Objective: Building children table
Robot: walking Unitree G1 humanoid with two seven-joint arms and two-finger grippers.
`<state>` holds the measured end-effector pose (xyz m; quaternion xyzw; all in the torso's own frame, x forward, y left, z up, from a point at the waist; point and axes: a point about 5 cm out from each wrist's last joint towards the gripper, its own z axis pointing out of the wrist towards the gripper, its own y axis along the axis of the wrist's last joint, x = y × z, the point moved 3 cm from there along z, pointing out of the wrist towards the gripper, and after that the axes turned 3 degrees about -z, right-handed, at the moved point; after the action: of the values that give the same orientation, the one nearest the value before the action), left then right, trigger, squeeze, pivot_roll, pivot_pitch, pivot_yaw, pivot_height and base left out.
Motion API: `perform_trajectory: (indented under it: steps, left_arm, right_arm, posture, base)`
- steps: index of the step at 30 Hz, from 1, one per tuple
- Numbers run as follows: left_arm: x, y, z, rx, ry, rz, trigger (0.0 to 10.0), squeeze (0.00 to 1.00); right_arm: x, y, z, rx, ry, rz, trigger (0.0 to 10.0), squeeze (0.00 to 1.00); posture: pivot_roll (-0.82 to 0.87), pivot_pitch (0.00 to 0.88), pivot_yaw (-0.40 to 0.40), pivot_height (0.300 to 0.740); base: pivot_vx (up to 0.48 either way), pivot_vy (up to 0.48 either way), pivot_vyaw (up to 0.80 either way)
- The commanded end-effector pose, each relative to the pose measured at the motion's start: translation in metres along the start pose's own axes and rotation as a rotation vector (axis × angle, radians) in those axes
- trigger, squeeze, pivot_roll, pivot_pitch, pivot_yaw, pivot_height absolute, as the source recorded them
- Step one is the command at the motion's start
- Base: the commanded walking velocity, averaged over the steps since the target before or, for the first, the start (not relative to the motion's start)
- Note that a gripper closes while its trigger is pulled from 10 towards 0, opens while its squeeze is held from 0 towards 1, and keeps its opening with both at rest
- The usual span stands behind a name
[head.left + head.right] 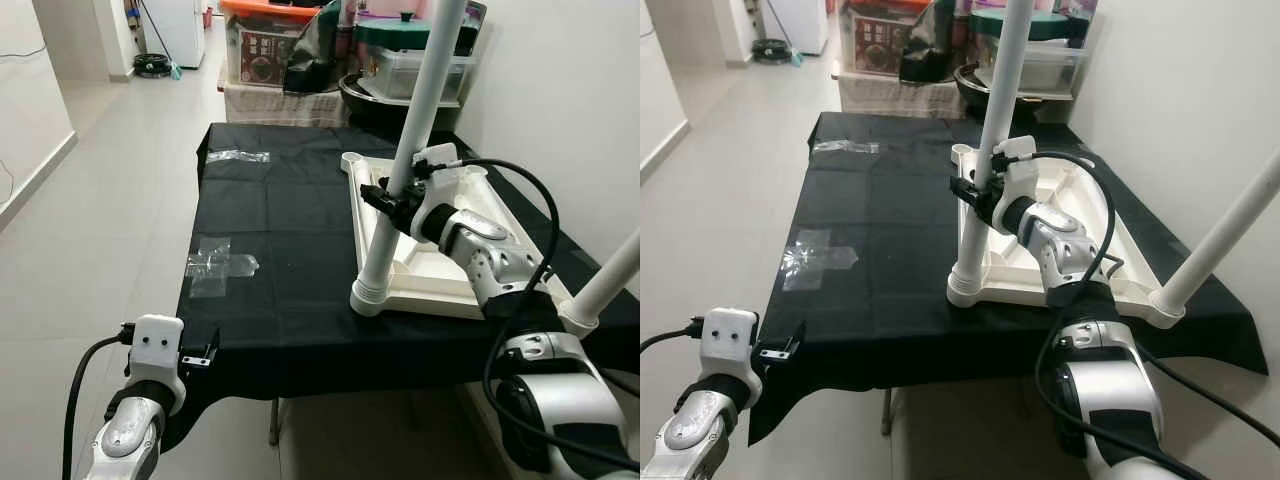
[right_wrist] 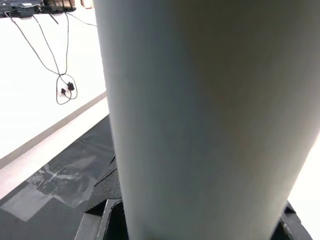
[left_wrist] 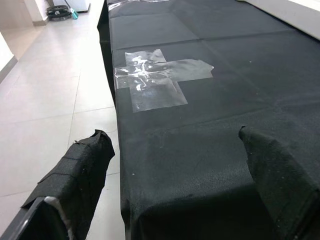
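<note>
We see the white tabletop (image 1: 445, 262) lying upside down on the right part of the black cloth (image 1: 290, 260), its long axis running near to far, with one white leg (image 1: 405, 170) standing upright in its near left corner socket and another leg (image 1: 610, 280) rising from the near right corner, tilted to the right. Our right gripper (image 1: 392, 200) is clamped on the upright leg partway up, while our left gripper (image 1: 200, 357) hangs with fingers (image 3: 75, 185) apart at the cloth's near left edge, near a cross of clear tape. No writing on the parts is legible to us.
</note>
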<state>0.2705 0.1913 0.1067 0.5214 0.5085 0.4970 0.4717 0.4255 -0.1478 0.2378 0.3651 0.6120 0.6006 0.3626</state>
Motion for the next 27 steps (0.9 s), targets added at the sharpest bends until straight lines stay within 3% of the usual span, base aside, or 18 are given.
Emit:
perform_trajectory:
  steps: [1,3,6,7,8,10,11,15,16,27]
  left_arm:
    - [-0.001,-0.001,0.000,0.000,-0.009,0.008,10.0,0.00]
    - [-0.001,-0.001,0.000,0.000,-0.009,0.008,10.0,0.00]
    - [-0.001,-0.002,-0.001,0.003,-0.006,0.009,10.0,0.00]
    - [-0.001,-0.002,-0.001,0.003,-0.006,0.009,10.0,0.00]
    - [-0.002,-0.002,-0.001,0.002,-0.006,0.008,10.0,0.00]
    - [-0.002,-0.002,-0.001,0.001,-0.007,0.008,10.0,0.00]
    - [0.000,-0.002,-0.002,0.002,0.001,0.009,10.0,0.00]
    - [0.002,-0.002,-0.004,0.005,0.009,0.008,10.0,0.00]
    - [0.002,-0.003,-0.005,0.009,0.011,0.010,10.0,0.00]
    - [-0.001,-0.006,-0.006,0.016,0.024,0.002,10.0,0.00]
  right_arm:
    - [-0.012,-0.004,-0.002,0.032,-0.110,0.015,0.0,0.00]
    - [-0.012,-0.006,-0.001,0.044,-0.142,0.018,0.0,0.00]
    - [-0.018,-0.025,-0.002,0.083,-0.386,0.021,0.0,0.00]
    - [-0.018,-0.025,-0.002,0.083,-0.386,0.021,0.0,0.00]
    - [-0.031,-0.047,-0.012,0.151,-0.600,0.058,0.0,0.00]
    - [-0.034,-0.052,-0.015,0.166,-0.643,0.069,0.0,0.00]
    - [-0.036,-0.069,-0.025,0.202,-0.792,0.129,0.0,0.00]
    - [-0.024,-0.077,-0.026,0.208,-0.850,0.158,0.0,0.00]
    - [-0.007,-0.077,-0.021,0.193,-0.827,0.132,0.0,0.00]
    - [0.014,-0.064,-0.010,0.187,-0.884,0.156,0.0,0.00]
  posture:
    - [0.05,0.000,-0.099,0.740]
    - [0.05,0.000,-0.099,0.740]
    - [0.05,0.000,-0.097,0.740]
    - [0.05,0.000,-0.097,0.740]
    - [0.06,0.000,-0.100,0.740]
    - [0.06,0.000,-0.100,0.740]
    - [0.06,0.000,-0.104,0.740]
    - [0.06,0.000,-0.103,0.740]
    - [0.06,0.000,-0.103,0.740]
    - [0.05,0.000,-0.122,0.740]
  base:
    - [0.000,0.000,0.00]
    - [0.000,0.000,0.00]
    - [0.000,0.000,0.00]
    - [0.000,0.000,0.00]
    - [0.000,0.000,0.00]
    - [0.000,0.000,0.00]
    - [0.000,0.000,0.00]
    - [0.000,0.000,0.00]
    - [0.000,0.000,0.00]
    - [0.000,0.000,0.00]
